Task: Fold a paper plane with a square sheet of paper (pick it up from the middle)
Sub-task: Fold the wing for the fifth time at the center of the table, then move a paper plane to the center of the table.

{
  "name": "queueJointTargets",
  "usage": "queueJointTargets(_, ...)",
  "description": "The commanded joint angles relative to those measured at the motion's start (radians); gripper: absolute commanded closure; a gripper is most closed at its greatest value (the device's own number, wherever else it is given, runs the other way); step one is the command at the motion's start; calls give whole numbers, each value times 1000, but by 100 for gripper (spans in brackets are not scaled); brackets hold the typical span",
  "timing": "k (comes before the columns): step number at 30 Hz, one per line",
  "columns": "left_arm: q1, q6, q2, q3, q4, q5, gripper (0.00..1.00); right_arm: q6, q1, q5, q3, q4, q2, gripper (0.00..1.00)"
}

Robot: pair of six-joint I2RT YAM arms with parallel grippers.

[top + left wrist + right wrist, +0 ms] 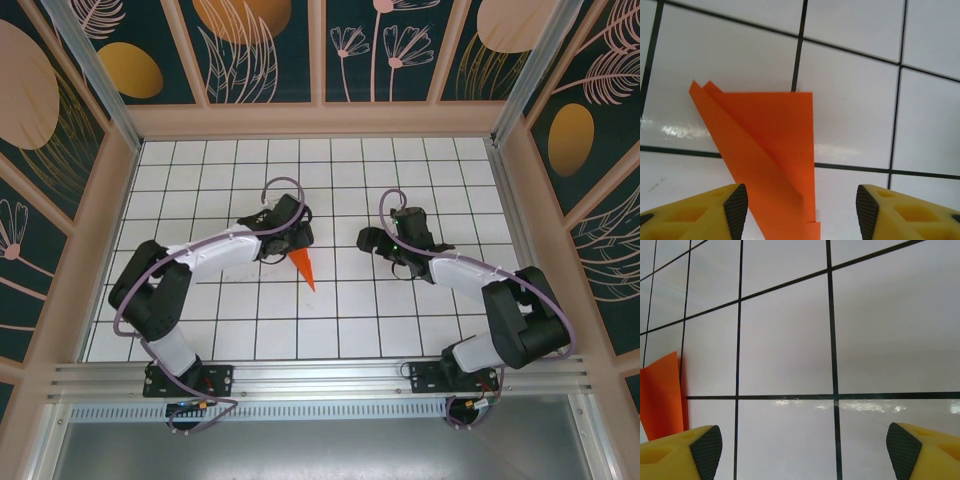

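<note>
Paper plane [303, 268]: bright orange dart with layered folds, lying flat on the white grid table [450, 170]. Left gripper [802, 200]: jaws spread, straddling the plane, pinching nothing. Right gripper [805, 445]: jaws spread over bare tiles beside it. Status: work not yet complete; the left gripper is about to close again.

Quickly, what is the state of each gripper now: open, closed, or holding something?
Left gripper: open, holding nothing; the paper plane lies on the table between its fingers.
Right gripper: open, holding nothing.
</note>
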Motion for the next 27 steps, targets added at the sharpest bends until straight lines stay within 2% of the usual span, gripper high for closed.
queueJointTargets(1,-19,-60,56,36,-111,-62,38,14,-7,46,-11,43,-25,12)
queueJointTargets(3,-23,-80,80,50,-127,-69,38,16,-7,45,-10,39,-27,12)
queueJointTargets(7,-30,-111,103,68,-157,-100,48,16,-6,43,-4,27,-29,12)
queueJointTargets(14,-33,-158,38,22,-132,-115,62,19,-6,38,2,15,-31,13)
queueJointTargets(23,-33,-174,1,-28,-26,-91,100,12,-5,20,5,10,-42,14)
queueJointTargets(27,-33,-127,-7,-14,17,-58,100,8,-7,16,-9,23,-73,14)
